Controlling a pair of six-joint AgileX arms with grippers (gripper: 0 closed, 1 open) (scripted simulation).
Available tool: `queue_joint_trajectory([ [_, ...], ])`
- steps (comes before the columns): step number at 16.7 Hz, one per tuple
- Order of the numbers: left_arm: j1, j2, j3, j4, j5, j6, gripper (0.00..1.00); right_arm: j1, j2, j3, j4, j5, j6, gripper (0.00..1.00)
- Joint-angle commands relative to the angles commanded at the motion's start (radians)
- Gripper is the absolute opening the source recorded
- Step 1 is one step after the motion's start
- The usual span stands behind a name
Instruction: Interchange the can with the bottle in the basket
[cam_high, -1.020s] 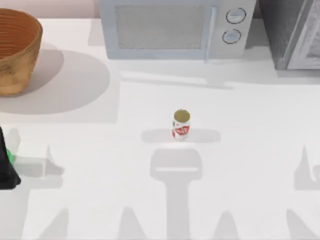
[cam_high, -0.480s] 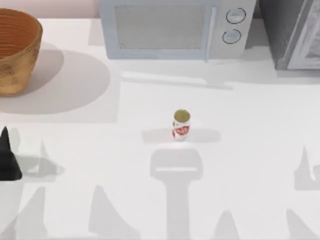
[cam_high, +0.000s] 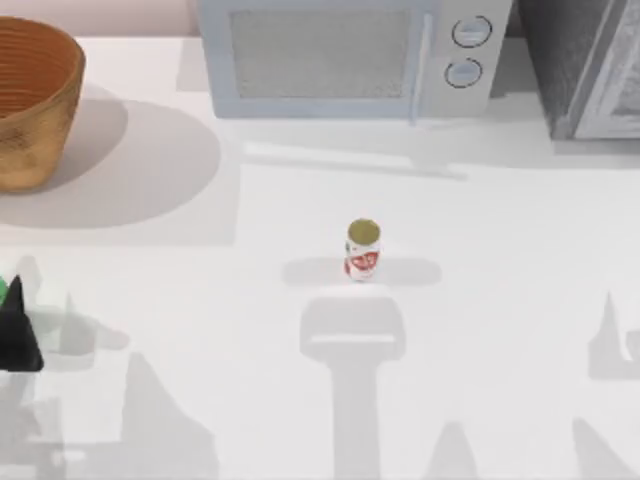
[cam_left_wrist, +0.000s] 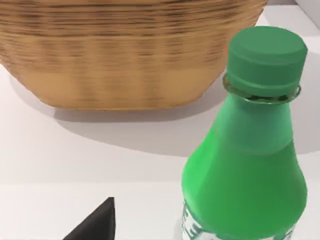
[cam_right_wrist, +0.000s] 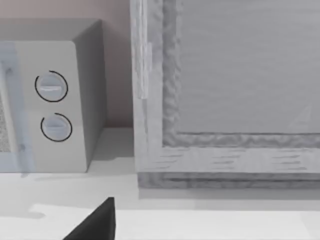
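Bottle (cam_high: 5, 291) showed in the top view as a green sliver at the tabletop's (cam_high: 500, 300) left edge, beside the dark left gripper (cam_high: 17, 330); half a second earlier no green was visible there, so the gripper had shifted slightly. The can (cam_high: 362, 250) had not moved, upright mid-table, and the basket (cam_high: 35, 110) stood at the far left, apparently empty. In the left wrist view the bottle (cam_left_wrist: 247, 150) stood upright before the basket (cam_left_wrist: 125, 55) (outside it). Whether that gripper clasped it, I cannot tell. In the right wrist view a microwave (cam_right_wrist: 50, 100) appeared, that arm idle.
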Motion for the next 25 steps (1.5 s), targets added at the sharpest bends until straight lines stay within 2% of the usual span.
queue_joint_trajectory([
  [4, 0.033, 0.155, -0.010, 0.122, 0.030, 0.011, 1.00, 0.000, 0.000, 0.000, 0.000, 0.000, 0.000, 1.00],
  [11, 0.029, 0.189, 0.020, 0.135, 0.031, 0.011, 1.00, 0.000, 0.000, 0.000, 0.000, 0.000, 0.000, 1.00],
  [25, -0.062, 0.587, 0.185, 0.364, -0.054, -0.018, 1.00, 0.000, 0.000, 0.000, 0.000, 0.000, 0.000, 1.00],
])
